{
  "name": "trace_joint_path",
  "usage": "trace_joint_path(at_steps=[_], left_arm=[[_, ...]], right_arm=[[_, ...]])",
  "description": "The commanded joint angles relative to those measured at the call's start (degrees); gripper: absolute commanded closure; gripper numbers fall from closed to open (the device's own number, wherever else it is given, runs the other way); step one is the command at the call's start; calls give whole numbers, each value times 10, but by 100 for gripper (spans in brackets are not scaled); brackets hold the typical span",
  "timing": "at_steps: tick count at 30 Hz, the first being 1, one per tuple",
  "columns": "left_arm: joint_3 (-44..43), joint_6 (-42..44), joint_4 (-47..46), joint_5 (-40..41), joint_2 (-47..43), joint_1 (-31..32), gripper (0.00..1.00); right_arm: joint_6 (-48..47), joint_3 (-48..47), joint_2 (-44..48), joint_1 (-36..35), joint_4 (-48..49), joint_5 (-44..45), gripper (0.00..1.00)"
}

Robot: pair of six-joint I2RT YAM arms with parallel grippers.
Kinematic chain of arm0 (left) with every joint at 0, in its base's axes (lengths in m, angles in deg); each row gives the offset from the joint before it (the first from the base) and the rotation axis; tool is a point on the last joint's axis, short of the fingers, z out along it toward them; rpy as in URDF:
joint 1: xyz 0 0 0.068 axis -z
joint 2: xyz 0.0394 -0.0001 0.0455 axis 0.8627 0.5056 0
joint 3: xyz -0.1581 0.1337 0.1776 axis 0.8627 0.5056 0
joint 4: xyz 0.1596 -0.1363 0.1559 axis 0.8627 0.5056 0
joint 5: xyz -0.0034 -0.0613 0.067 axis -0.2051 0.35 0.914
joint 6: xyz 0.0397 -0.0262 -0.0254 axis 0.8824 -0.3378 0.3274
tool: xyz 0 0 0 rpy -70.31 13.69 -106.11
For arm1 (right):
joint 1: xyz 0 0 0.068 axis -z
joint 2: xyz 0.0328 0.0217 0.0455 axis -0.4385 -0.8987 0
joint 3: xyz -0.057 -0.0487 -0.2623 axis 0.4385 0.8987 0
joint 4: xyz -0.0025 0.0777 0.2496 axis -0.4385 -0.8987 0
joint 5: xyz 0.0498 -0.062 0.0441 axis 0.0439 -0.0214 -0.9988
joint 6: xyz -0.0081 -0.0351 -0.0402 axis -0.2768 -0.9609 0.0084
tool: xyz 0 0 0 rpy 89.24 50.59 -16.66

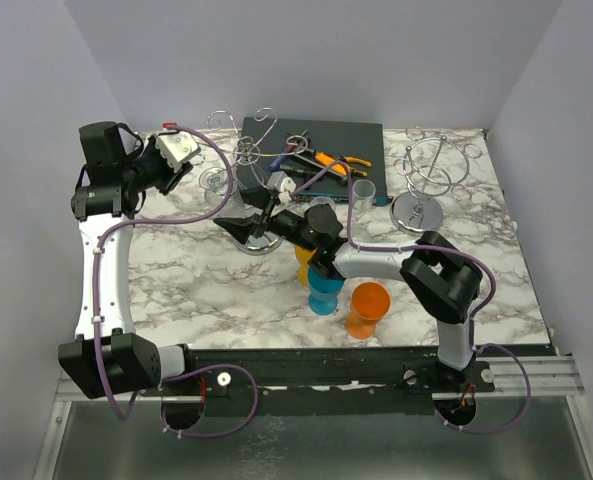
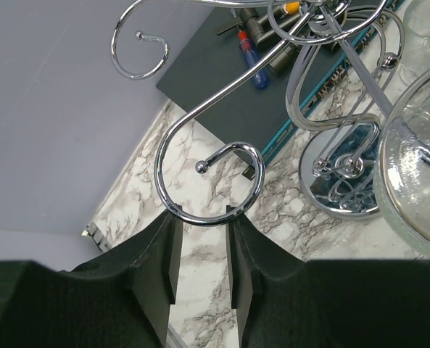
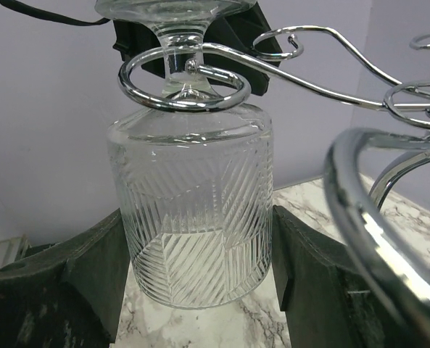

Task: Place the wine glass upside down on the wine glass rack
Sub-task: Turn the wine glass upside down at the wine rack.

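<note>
Two demands govern this step, as I judge it: the foot must pass above the wire while the stem slides sideways into a hook, and the rack must not swing as it does. On the marbled worktop (image 1: 176,290) the chrome rack (image 2: 331,192) stands with its arms fanned out. It looks light and easy to tip, so a slow, level approach through the hook's open side seems wiser than any push from below. The glass (image 3: 193,217) hangs inverted clear of the worktop, rim down and foot (image 3: 171,7) uppermost, right at the rack. From the right wrist its stem (image 3: 178,43) lines up with the hook (image 3: 178,104). From the left wrist the curl at the tips shows empty, with what looks like the glass off to one side, so I cannot tell whether the stem is seated. The hold should ease only once the foot rests on the wire. The right jaws stand wide, at the bowl's width, their pads (image 3: 102,268) pressed on its ribbed sides and carrying it. The left jaws are nearly closed with a narrow slit between them, and the bottom of the hook lies across their tips; whether it is pinched or merely braced I cannot tell.
</note>
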Motion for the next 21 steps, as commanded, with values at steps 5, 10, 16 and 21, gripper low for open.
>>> trace_joint_path(at_steps=[5,10,16,21], left_arm=[[-21,-1,-8,-4,9,6,66],[-29,-3,-10,4,19,6,66],[-30,-5,-10,8,21,6,67],[-28,-5,-12,12,21,6,66]], right_arm=[[-6,12,-7,-7,65,-10,91],[16,45,-6,-7,133,17,91],[57,53,-32,-6,203,50,91],[62,42,-43,-6,180,69,88]])
